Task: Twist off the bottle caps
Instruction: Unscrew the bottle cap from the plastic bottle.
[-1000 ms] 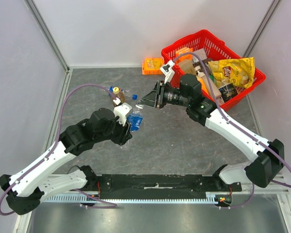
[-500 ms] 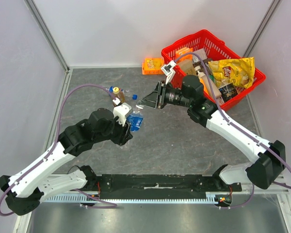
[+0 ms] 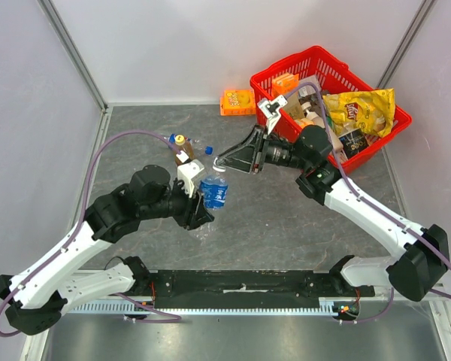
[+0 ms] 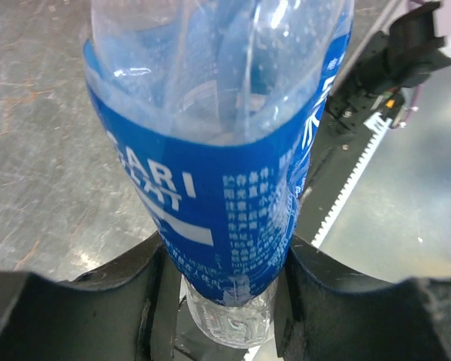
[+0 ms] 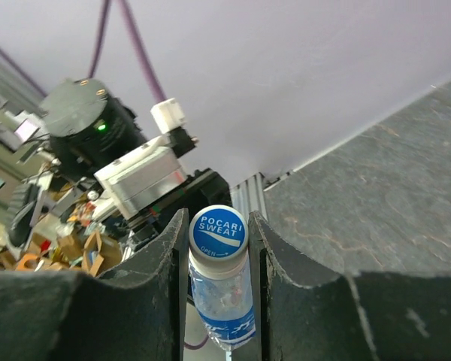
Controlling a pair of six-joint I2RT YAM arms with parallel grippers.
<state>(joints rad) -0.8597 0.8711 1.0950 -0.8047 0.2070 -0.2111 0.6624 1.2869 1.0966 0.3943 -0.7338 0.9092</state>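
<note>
My left gripper (image 4: pixel 225 274) is shut on the lower body of a clear bottle (image 4: pixel 210 150) with a blue label, holding it off the table, neck towards the right arm. In the top view this bottle (image 3: pixel 214 192) sits at mid-table in my left gripper (image 3: pixel 203 198). My right gripper (image 5: pixel 218 226) is shut on its whitish bottle cap (image 5: pixel 218 232) with a blue top, one finger on each side. My right gripper (image 3: pixel 220 162) comes in from the right. An amber bottle (image 3: pixel 183 149) with a yellow cap (image 3: pixel 180 139) and another clear bottle (image 3: pixel 199 144) wait behind.
A red basket (image 3: pixel 267 77) full of snack bags stands at the back right, behind the right arm. An orange box (image 3: pixel 237 100) lies by the back wall. The black base rail (image 3: pixel 240 284) runs along the near edge.
The left arm has raised and tipped the bottle towards the right arm. The right wrist has risen and tilted, its fingers now round the cap.
</note>
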